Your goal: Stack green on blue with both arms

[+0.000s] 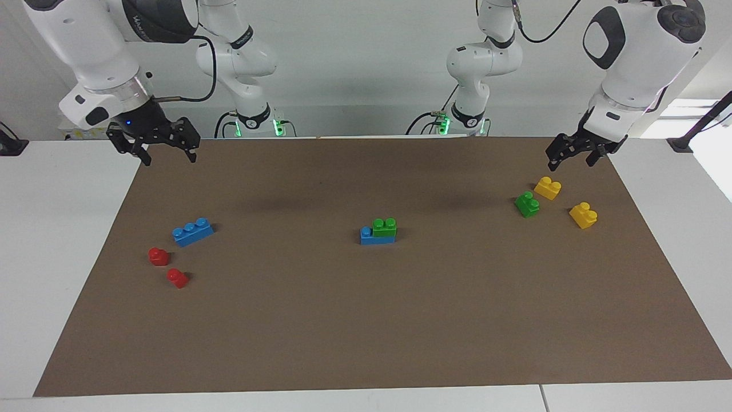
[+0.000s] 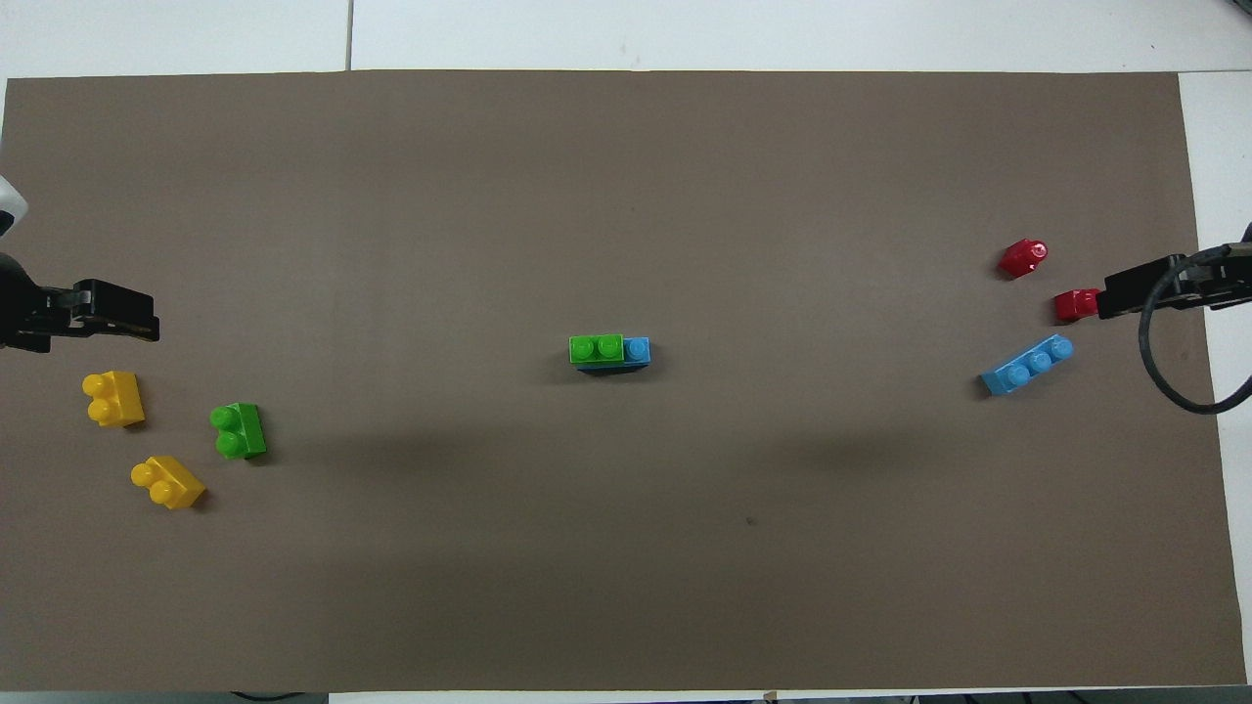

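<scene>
A green brick [image 1: 384, 226] sits on a blue brick [image 1: 369, 236] in the middle of the mat, leaving one blue stud bare; the pair also shows in the overhead view [image 2: 597, 348]. A second green brick [image 1: 526, 204] [image 2: 238, 430] lies loose at the left arm's end. A second blue brick [image 1: 193, 232] [image 2: 1027, 365] lies loose at the right arm's end. My left gripper [image 1: 571, 160] [image 2: 115, 315] hangs open and empty in the air above the mat near the yellow bricks. My right gripper [image 1: 167, 154] [image 2: 1125, 288] hangs open and empty over the mat's edge at its own end.
Two yellow bricks [image 1: 547, 187] [image 1: 583, 215] lie beside the loose green one. Two red bricks [image 1: 158, 256] [image 1: 177, 278] lie by the loose blue one, farther from the robots. A brown mat [image 1: 366, 320] covers the white table.
</scene>
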Robot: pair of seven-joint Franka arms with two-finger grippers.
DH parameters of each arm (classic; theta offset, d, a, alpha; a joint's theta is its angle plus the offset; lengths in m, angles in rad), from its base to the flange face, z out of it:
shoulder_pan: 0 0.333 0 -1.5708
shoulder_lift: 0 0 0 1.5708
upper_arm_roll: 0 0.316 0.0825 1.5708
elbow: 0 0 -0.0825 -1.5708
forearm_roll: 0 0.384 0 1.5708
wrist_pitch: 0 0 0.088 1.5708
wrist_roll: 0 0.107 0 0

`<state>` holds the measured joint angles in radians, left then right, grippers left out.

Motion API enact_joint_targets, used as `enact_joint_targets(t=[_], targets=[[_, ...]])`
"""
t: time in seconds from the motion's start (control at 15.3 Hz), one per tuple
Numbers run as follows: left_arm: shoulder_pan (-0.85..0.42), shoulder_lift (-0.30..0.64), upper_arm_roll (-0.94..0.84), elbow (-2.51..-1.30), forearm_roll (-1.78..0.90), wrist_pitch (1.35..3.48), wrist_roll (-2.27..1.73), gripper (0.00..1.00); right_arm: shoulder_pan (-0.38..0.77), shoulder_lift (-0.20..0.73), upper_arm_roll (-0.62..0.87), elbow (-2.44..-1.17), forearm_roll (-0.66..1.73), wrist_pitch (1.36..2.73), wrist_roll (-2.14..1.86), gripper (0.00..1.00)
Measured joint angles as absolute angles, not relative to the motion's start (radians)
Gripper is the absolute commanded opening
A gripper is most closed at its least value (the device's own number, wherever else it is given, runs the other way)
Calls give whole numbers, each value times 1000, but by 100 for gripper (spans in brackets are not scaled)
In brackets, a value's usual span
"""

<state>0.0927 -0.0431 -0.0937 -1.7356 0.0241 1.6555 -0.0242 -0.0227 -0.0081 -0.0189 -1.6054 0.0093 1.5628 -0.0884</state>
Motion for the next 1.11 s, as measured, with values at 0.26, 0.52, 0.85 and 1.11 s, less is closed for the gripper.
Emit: enact_joint_targets(t=[0.26, 0.52, 0.85, 1.11], targets=[[78, -48, -95, -1735, 21, 1656, -23, 100, -29, -7, -20, -1605, 9, 1563, -88, 100], [63, -65, -95, -1735, -7, 1656, -32, 100, -29, -6, -20, -1605, 9, 1563, -77, 100], [60, -68, -94, -1735, -10, 1655, -33, 100, -29, -6, -19, -1606, 9, 1563, -74, 100], [60, -68, -91, -1735, -11, 1655, -33, 100, -29, -6, -19, -1606, 9, 1562, -74, 100]])
